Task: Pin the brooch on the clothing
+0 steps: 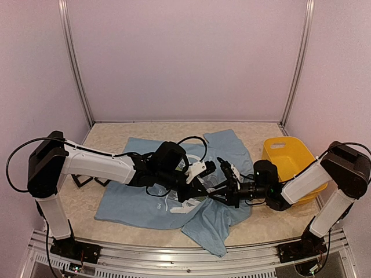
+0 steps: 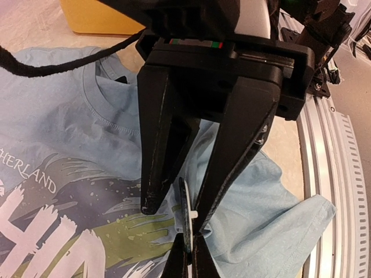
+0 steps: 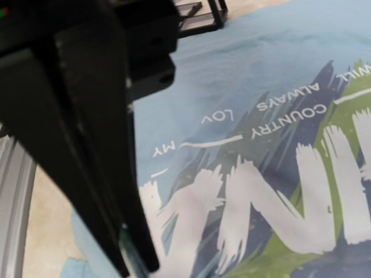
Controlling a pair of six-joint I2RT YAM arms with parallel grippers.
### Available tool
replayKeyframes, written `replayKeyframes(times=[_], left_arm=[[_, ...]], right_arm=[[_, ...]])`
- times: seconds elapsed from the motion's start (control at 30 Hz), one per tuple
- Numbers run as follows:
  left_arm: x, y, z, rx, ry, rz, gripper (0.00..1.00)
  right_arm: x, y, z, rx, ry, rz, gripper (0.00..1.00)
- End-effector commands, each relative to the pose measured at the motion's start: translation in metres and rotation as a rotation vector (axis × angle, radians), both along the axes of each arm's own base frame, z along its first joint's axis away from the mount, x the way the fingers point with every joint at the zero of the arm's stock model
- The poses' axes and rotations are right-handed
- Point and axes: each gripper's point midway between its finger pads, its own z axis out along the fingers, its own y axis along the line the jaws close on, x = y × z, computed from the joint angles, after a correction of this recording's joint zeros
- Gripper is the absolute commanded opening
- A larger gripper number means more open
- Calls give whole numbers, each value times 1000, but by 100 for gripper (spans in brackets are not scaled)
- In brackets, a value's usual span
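Observation:
The light blue T-shirt [image 1: 133,202] lies flat on the table, with its print under both grippers; it also shows in the left wrist view [image 2: 69,133] and the right wrist view [image 3: 232,75]. The brooch [image 2: 186,217] stands edge-on just above the print, dark face to the left and pale back with a small white stub to the right. My left gripper is shut on its lower edge and also shows in the right wrist view [image 3: 130,260]. My right gripper is open, one finger on each side of the brooch, and the right finger touches the stub. Both grippers [image 1: 207,186] meet over the shirt's chest.
A yellow bin [image 1: 287,156] stands at the right, beside the shirt's collar. Black square frames [image 1: 87,180] lie at the shirt's left edge. The table's metal front rail [image 2: 330,191] runs close in front of the shirt's sleeve.

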Motion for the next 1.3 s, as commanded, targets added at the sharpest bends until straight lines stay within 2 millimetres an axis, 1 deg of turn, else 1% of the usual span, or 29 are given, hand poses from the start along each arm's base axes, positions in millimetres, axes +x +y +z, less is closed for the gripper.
replayKeyframes(times=[0.0, 0.13, 0.2, 0.3, 0.4, 0.53, 0.6, 0.67, 0.7, 0.73, 0.8, 0.87, 0.9, 0.97, 1.03, 1.07, 1.1, 1.13, 1.17, 1.2, 1.27], left_arm=[[-21, -6, 20, -48, -4, -80, 0], [-22, -7, 20, -48, -9, -83, 0], [-23, -7, 20, -45, -7, -84, 0], [-24, -7, 20, -44, -8, -83, 0], [-23, -6, 19, -42, -7, -79, 0], [-22, -3, 16, -31, -11, -65, 0], [-16, -1, 14, -20, -27, -39, 0], [-7, 1, 10, 6, -63, 13, 0], [-1, 3, 8, 25, -93, 44, 0], [4, 5, 4, 47, -130, 72, 0], [9, 7, -2, 104, -236, 108, 0], [12, 6, -7, 165, -351, 129, 0], [10, 4, -9, 190, -404, 122, 0], [5, 0, -12, 247, -522, 102, 1], [-7, -3, -17, 331, -643, 54, 5], [-14, -6, -24, 376, -697, 23, 9], [-18, -7, -24, 419, -756, 5, 13], [-27, -9, -28, 461, -795, -38, 20], [-34, -9, -32, 493, -802, -66, 28], [-39, -8, -36, 525, -807, -82, 35], [-45, -5, -34, 561, -830, -89, 45]], right_arm=[[30, -4, 6, 15, 51, -129, 26], [35, -4, 3, 10, 105, -138, 26], [37, -6, 6, 23, 119, -150, 26], [43, -9, 3, 16, 174, -172, 27], [41, -14, 3, 29, 185, -178, 24], [39, -17, 0, 16, 183, -172, 25], [29, -15, 2, 17, 173, -118, 29], [20, -17, 5, 11, 152, -77, 35], [12, -18, 7, 9, 141, -47, 40], [7, -21, 13, 13, 112, -30, 45], [0, -27, 17, 8, 84, -25, 53], [0, -33, 21, 2, 60, -53, 55], [2, -35, 22, -7, 50, -75, 56], [12, -42, 21, -39, 38, -149, 61], [26, -53, 13, -101, 45, -259, 61], [31, -59, 12, -126, 39, -299, 61], [36, -64, 10, -150, 33, -336, 61], [44, -71, 8, -181, 25, -392, 61], [48, -75, 7, -201, 26, -425, 61], [54, -82, 6, -227, 25, -476, 61], [67, -96, 3, -281, 18, -572, 61]])
